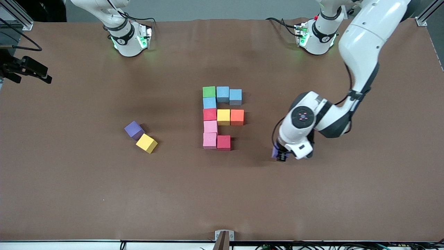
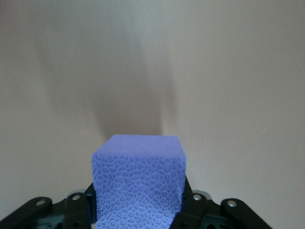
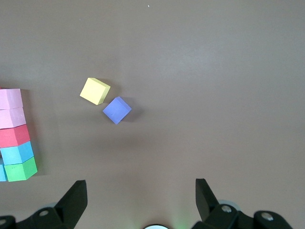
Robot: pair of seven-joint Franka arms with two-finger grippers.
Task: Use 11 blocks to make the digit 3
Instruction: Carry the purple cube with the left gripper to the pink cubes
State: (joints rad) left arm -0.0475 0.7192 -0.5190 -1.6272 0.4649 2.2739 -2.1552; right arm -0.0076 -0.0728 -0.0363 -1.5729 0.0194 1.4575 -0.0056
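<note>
**Ten cubes down, one purple in the air**

The half-built digit sits mid-tabletop: green, then two light blue cubes along the row nearest the robots, a spine of light blue, red and two pinks, a yellow-orange bar in the middle, and one red starting the last bar. Matte foam, all the same size. The left tool is pinching a purple cube over bare tabletop toward the left arm's end. A loose purple block and yellow block touch at a corner toward the right arm's end. The right tool waits well off to the side of them, fingers spread wide.
</note>
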